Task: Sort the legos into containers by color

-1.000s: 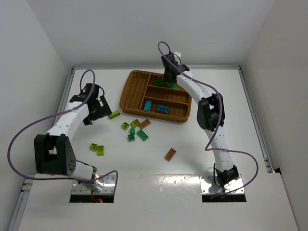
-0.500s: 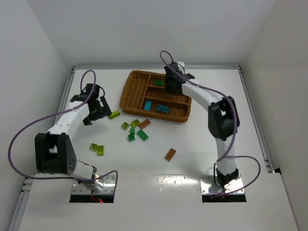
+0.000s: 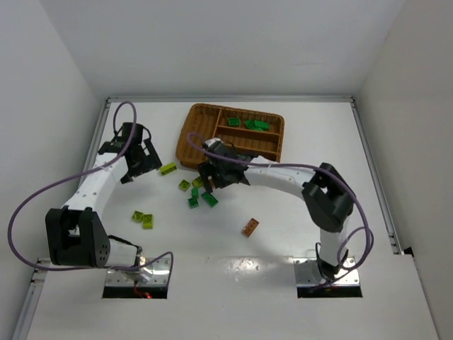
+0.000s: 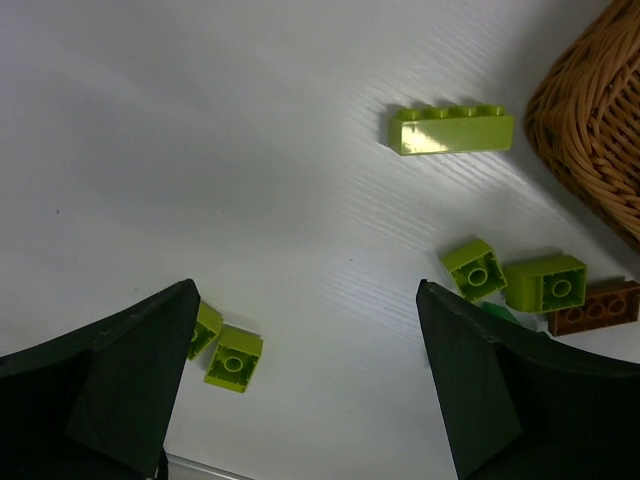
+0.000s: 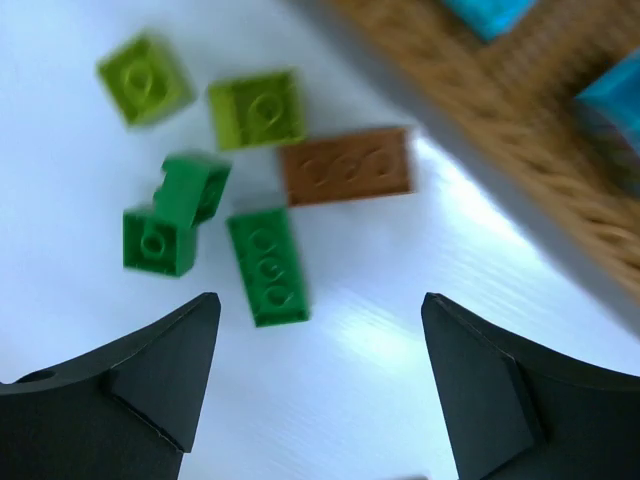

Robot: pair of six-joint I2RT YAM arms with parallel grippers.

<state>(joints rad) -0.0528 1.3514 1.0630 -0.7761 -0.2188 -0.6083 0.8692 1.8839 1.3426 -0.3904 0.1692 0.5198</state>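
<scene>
While hovering over loose legos (image 5: pixel 265 265) just beside the wicker tray (image 3: pixel 190 139), holds right gripper (image 5: pixel 320 305) jaws spread wide, gripping nothing. Shows left gripper (image 4: pixel 305 295) equally agape and empty above lime bricks (image 4: pixel 452 130) on the table (image 4: pixel 200 150). Finds dark green bricks (image 3: pixel 256 125) lying in the tray's far slot.

2 blue legos (image 5: pixel 612 95) cut by frame edge, wicker tray (image 5: pixel 520 170) blurred, brown lego (image 4: pixel 595 308) fully in frame

We're seeing bare table (image 3: pixel 283 241) around the lone brown brick (image 3: pixel 250 227), rt of the brick cluster (image 3: pixel 209 199); tray wall (image 3: pixel 185 149) is crowding the cluster's far side.
</scene>
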